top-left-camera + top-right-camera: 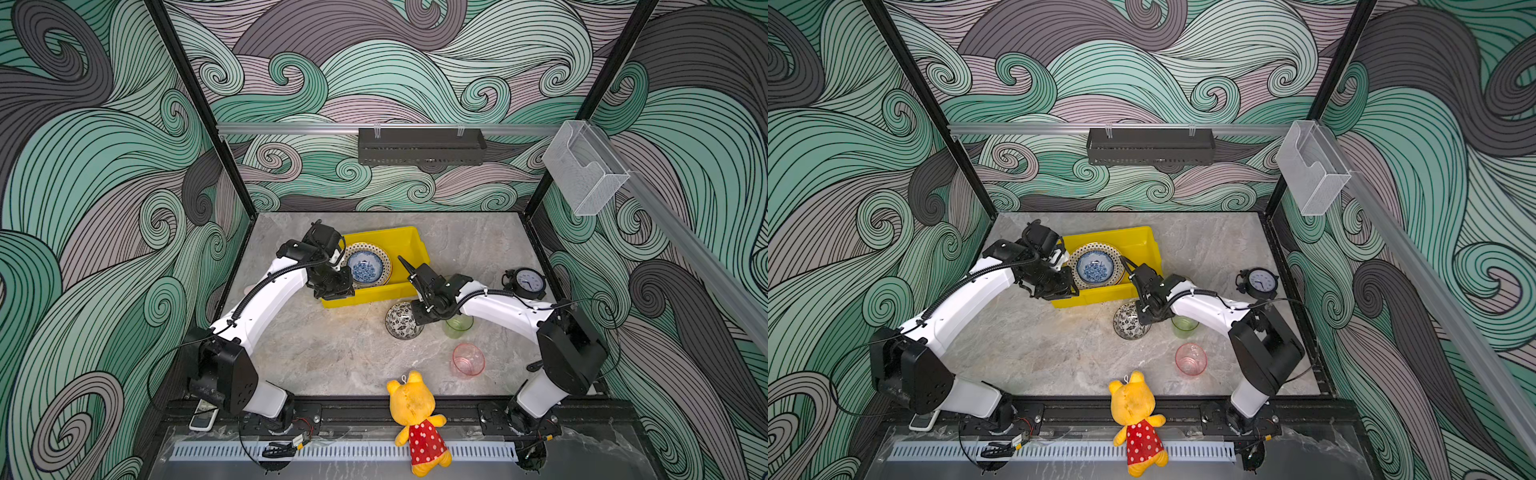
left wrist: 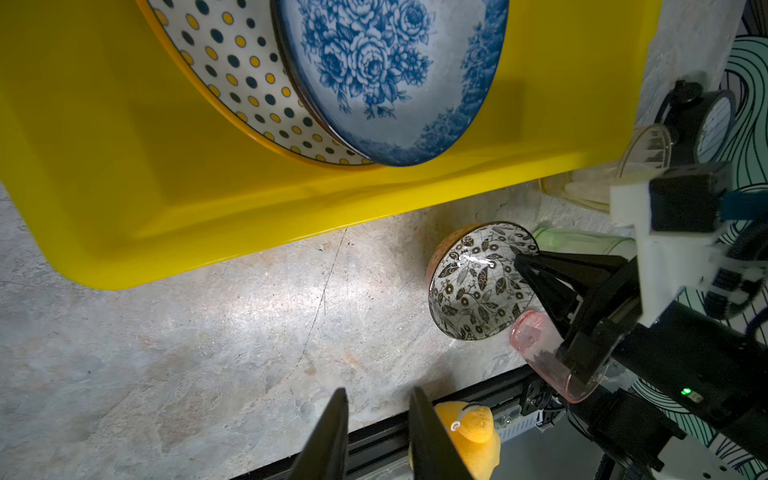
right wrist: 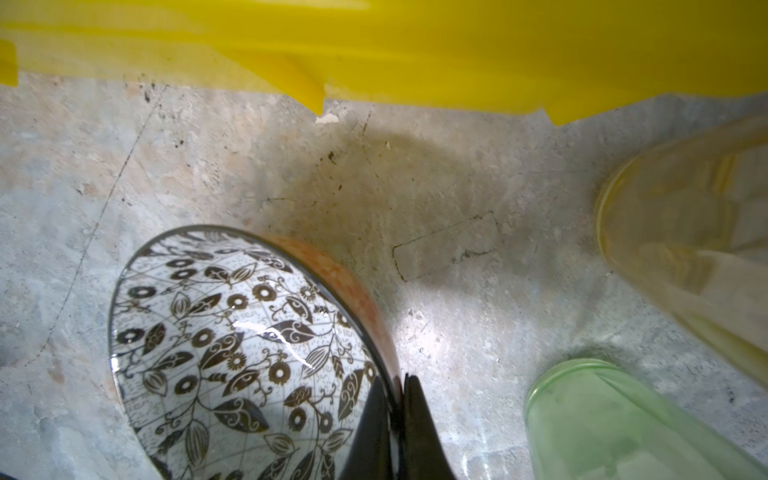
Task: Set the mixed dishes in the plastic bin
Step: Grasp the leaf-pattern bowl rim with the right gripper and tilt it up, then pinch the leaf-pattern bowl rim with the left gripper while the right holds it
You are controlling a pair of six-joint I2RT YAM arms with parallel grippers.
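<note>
Grip is on: my right claw [image 3: 397,384] is clenched over the rim of the black-white leafy bowl [image 3: 232,345], one finger inside and one outside. The bowl is low on the grey stone worktop [image 1: 332,353]; I cannot tell whether it has lifted clear. The yellow bin [image 1: 376,296] lies just beyond it, away from my base and a little left, its long side facing the bowl. So my guess is up, over that near wall, then down. The bin's right end looks bare beside the dotted-rim plate [image 1: 374,248] carrying the blue floral bowl [image 1: 365,268]. My left claw [image 2: 378,392] hangs released and empty by the bin's near-left corner. The green cup [image 1: 459,326] crowds my right wrist; the pink cup [image 1: 468,360] waits nearer the base.
</note>
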